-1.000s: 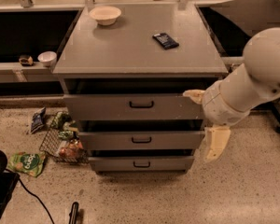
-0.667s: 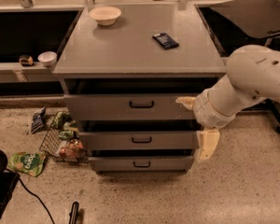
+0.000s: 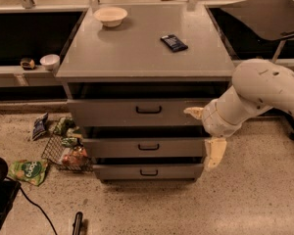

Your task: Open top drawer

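The end effector (image 3: 200, 135) has edged left to centre-right of frame, fingers apart and empty. It is in the approach step: the top drawer (image 3: 108, 112), mid-frame under the counter (image 3: 137, 58), looks shut. Next it should reach the handle (image 3: 148, 110).

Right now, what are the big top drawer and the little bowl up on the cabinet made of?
The top drawer: looks like painted grey metal, flat and matte with a dull sheen; its handle is black, maybe metal or plastic. The bowl: pale, smooth, probably ceramic or plastic. The gripper hangs open by the drawer's right end, off the handle.
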You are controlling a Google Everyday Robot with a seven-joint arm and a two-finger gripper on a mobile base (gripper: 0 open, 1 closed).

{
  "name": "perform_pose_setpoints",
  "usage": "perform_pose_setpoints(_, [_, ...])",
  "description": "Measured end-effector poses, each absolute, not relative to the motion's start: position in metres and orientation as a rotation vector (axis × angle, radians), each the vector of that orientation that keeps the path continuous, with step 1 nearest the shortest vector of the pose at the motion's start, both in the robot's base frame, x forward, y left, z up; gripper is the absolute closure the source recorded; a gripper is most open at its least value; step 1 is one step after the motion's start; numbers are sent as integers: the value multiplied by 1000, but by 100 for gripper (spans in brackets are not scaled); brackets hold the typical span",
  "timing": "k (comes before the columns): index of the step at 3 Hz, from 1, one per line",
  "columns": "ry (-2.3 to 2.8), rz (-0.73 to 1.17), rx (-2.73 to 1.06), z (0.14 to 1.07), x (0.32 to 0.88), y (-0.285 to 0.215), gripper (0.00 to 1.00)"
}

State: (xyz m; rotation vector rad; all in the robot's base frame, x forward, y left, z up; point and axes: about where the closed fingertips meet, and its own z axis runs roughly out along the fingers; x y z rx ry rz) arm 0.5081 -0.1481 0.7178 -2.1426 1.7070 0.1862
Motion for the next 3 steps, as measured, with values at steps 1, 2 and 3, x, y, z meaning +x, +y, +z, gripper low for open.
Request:
perform_pose_setpoints(1, [1722,122,-2202,709,527,-155,0])
perform_pose_setpoints(2, [1748,-3,-2219,704,562,-170,0])
perform_pose_setpoints(3, [1759,-76,-2218,703,587,-179,0])
